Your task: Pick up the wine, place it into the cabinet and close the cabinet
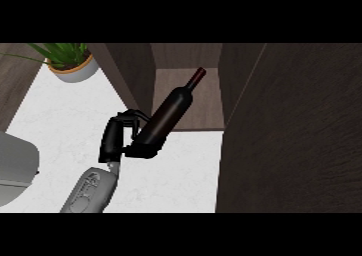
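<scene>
A dark wine bottle (170, 111) is held tilted over the white counter (55, 117), its neck pointing up and right into the open cabinet (204, 107). My left hand (119, 136) is shut on the bottle's lower body, fingers curled round it from the left, and it hides the base. The bottle's upper half overlaps the cabinet's brown floor. The cabinet door (295, 130) stands open as a big dark wood panel filling the right of the view. My right hand does not show.
A potted green plant (69, 62) stands at the back left of the counter. A grey appliance (8, 170) fills the left edge. The cabinet's dark side wall (132, 75) rises just left of the opening.
</scene>
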Robot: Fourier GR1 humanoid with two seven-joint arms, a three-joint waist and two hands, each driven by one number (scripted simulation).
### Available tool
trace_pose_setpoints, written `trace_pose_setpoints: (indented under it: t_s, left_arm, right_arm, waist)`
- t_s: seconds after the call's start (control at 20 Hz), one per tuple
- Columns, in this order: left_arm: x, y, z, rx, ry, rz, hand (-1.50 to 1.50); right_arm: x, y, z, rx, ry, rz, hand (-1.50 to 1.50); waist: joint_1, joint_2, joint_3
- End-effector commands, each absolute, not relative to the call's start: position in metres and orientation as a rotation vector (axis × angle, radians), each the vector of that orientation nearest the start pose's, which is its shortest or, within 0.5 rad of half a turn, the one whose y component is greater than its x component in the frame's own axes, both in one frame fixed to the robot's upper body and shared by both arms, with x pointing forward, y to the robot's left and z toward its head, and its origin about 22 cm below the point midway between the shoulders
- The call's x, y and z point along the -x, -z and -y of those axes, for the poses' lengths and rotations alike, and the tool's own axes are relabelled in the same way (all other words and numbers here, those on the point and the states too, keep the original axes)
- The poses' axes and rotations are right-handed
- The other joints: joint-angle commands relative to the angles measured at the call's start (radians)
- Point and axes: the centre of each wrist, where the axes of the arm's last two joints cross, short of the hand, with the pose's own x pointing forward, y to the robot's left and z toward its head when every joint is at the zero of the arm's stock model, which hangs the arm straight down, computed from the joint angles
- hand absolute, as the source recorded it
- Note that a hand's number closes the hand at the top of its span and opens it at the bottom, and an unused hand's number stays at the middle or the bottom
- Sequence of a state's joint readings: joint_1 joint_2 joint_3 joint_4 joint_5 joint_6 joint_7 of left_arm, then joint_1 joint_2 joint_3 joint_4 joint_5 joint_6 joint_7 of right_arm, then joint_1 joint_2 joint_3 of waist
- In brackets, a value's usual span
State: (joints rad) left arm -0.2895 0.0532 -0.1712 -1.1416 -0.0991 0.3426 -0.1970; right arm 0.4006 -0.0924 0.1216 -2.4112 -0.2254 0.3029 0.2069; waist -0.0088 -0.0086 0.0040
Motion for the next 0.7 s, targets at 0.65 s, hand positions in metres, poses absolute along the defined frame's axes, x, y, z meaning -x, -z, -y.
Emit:
trace_pose_setpoints:
  t_s: [0.65]
  left_arm:
    - [-0.343, 0.000, -0.111, -0.348, 0.247, 1.612, 1.50]
  right_arm:
    - [-0.108, -0.140, 0.239, -0.428, -0.272, 1.862, -1.50]
  waist:
    - [-0.085, 0.019, -0.003]
